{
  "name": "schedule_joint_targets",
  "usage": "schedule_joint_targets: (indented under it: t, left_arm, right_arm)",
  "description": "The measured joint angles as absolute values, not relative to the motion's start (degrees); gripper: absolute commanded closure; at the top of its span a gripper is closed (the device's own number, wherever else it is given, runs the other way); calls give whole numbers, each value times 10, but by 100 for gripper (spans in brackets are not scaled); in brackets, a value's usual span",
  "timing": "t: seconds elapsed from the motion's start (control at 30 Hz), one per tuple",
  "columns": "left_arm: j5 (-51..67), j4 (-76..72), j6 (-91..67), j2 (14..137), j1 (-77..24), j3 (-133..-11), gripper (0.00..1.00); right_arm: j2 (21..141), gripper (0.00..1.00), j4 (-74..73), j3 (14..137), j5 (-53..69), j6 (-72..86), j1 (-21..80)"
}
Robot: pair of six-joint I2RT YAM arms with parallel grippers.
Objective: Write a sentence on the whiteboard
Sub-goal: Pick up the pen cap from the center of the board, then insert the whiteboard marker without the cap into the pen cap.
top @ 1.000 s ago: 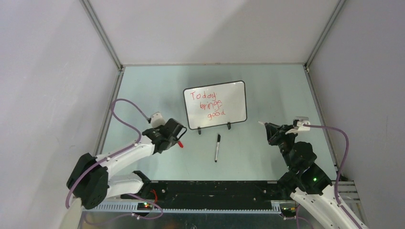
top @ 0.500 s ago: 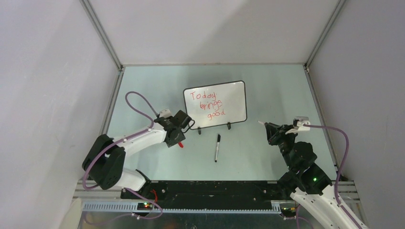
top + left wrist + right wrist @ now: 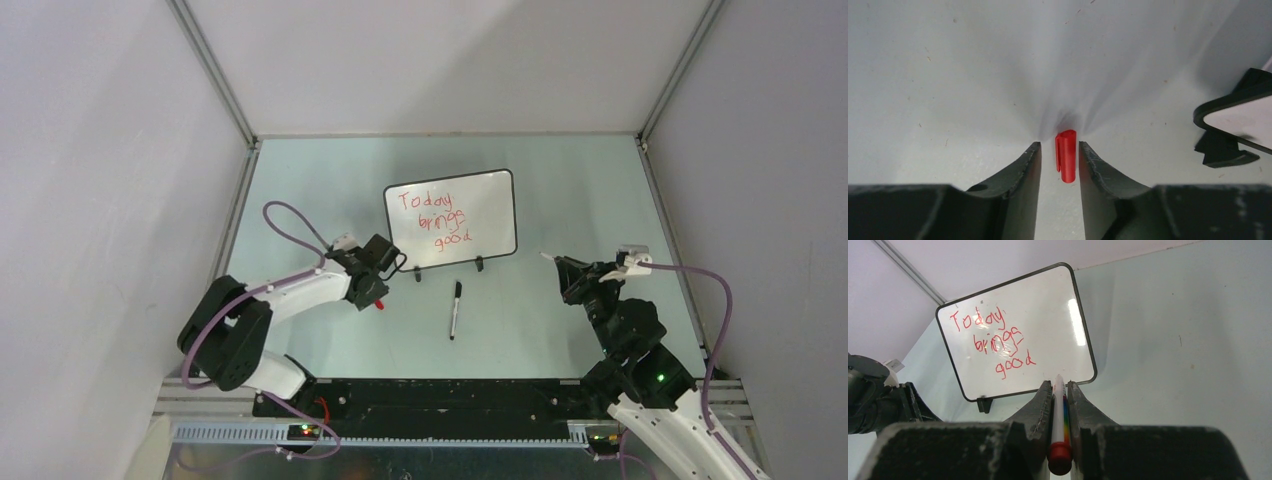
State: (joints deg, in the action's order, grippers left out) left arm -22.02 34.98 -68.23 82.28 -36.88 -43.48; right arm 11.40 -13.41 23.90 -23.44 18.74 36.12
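The whiteboard (image 3: 489, 200) stands upright on two black feet mid-table, and the right wrist view shows its face (image 3: 1048, 305). The sentence (image 3: 436, 220) reads "Today brings good" in red, in three lines (image 3: 993, 342). My right gripper (image 3: 560, 266) is off to the board's right, shut on a white marker with a red end (image 3: 1059, 412) that points at the board. Down on the table left of the board, my left gripper (image 3: 1059, 145) is open. A red cap (image 3: 1066, 160) lies between its fingers, with a gap on the left side.
A black pen (image 3: 455, 308) lies on the table in front of the board. The board's corner and one foot (image 3: 1223, 150) sit just right of my left gripper. Walls enclose the table at the left, the back and the right.
My left arm swung right toward the board and came down over the red cap, its jaws narrowing. The right arm and the board have not moved.
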Motion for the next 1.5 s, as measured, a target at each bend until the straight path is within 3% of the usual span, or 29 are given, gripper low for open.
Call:
schedule_joint_targets:
  t: [0.33, 0.5, 0.63, 0.87, 1.0, 1.23, 1.5]
  left_arm:
    - [-217, 331, -696, 850, -357, -436, 83]
    - [-217, 318, -709, 850, -357, -435, 99]
    - [-213, 298, -721, 836, -356, -421, 100]
    - [-172, 283, -742, 744, -356, -372, 100]
    - [-137, 278, -761, 696, -355, -376, 100]
    - [-68, 248, -842, 614, -355, -373, 100]
    - [1, 181, -939, 566, -343, -333, 100]
  right_arm:
    - [112, 100, -134, 239, -234, 187, 361]
    - [112, 100, -133, 239, -230, 187, 361]
    - [119, 100, -123, 239, -203, 183, 361]
    - [184, 100, -58, 239, -54, 179, 364]
    - [222, 100, 23, 219, 9, 174, 408]
    - [279, 100, 146, 199, -33, 84, 581]
    - [350, 100, 276, 199, -96, -84, 711]
